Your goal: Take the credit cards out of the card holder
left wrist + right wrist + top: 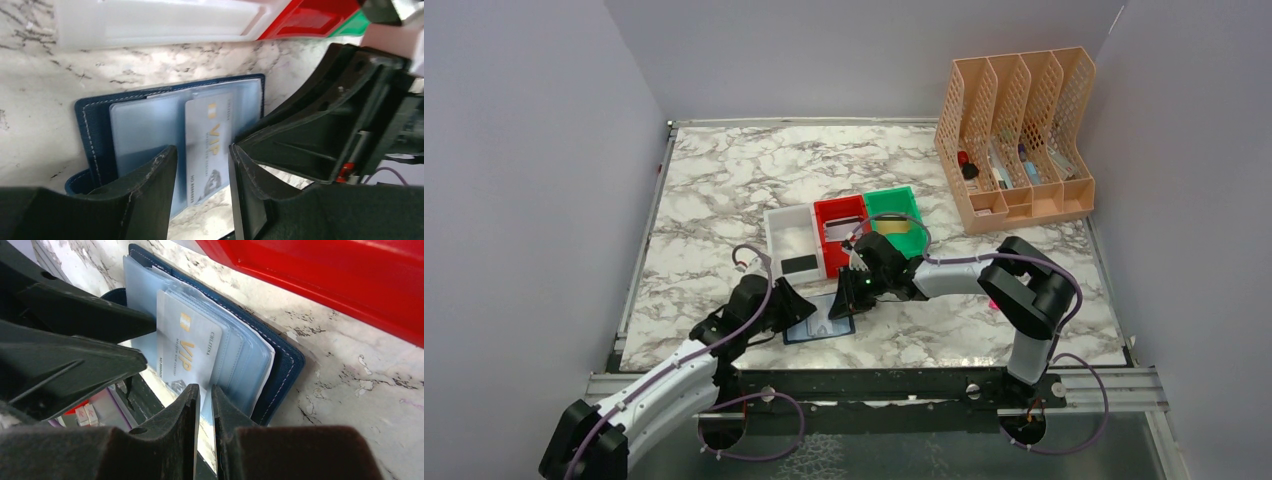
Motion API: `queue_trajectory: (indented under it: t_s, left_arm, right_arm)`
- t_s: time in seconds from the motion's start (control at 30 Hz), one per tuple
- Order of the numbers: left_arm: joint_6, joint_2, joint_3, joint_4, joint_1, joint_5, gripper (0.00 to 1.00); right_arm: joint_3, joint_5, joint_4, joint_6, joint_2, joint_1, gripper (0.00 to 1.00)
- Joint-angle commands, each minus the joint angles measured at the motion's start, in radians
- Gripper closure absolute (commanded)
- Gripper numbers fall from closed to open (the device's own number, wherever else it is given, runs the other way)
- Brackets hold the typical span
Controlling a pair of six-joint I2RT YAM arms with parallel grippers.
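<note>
The navy card holder lies open on the marble table, its pale-blue sleeves up. A silvery-grey VIP credit card sticks partway out of a sleeve. My left gripper is open and straddles the card, its left fingertip on the sleeves. My right gripper is pinched on the sleeves at the card's edge, over the holder. In the top view both grippers, left and right, meet over the holder.
White, red and green bins stand just behind the holder. A black card lies in the white bin and a tan-gold one in the green. A peach file organiser stands at the back right.
</note>
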Motion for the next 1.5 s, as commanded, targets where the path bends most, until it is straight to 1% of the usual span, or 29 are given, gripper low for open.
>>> queue_trajectory:
  t_s: [0.0,0.1,0.23,0.33,0.5,0.6,0.93,1.23,1.47]
  left_arm:
    - [-0.001,0.023,-0.028,0.013,-0.001,0.032,0.56]
    - [-0.014,0.008,-0.056,0.026,-0.001,0.041,0.59]
    - [-0.024,-0.003,-0.084,0.029,0.0,0.049,0.68]
    - [-0.034,-0.006,-0.104,0.044,0.0,0.061,0.77]
    - [-0.067,-0.035,-0.148,0.083,0.002,0.073,0.88]
    - [-0.082,-0.063,-0.162,0.089,0.001,0.078,1.0]
    - [-0.08,-0.197,-0.147,-0.053,0.005,0.015,1.0]
    - [-0.009,-0.202,-0.039,-0.234,0.006,-0.1,1.0]
    - [0.007,-0.181,-0.022,-0.24,0.006,-0.103,1.0]
  right_arm:
    - [-0.031,0.095,-0.093,-0.031,0.065,0.007,0.79]
    - [-0.03,0.096,-0.094,-0.031,0.066,0.007,0.79]
    - [-0.03,0.094,-0.094,-0.03,0.063,0.007,0.79]
    - [-0.028,0.092,-0.093,-0.029,0.064,0.008,0.79]
    - [-0.027,0.088,-0.095,-0.031,0.066,0.007,0.79]
    - [-0.027,0.089,-0.1,-0.031,0.066,0.008,0.79]
    - [-0.028,0.103,-0.106,-0.025,0.07,0.007,0.79]
    - [-0.014,0.133,-0.135,-0.034,0.074,0.007,0.79]
    - [-0.002,0.149,-0.154,-0.04,0.075,0.007,0.79]
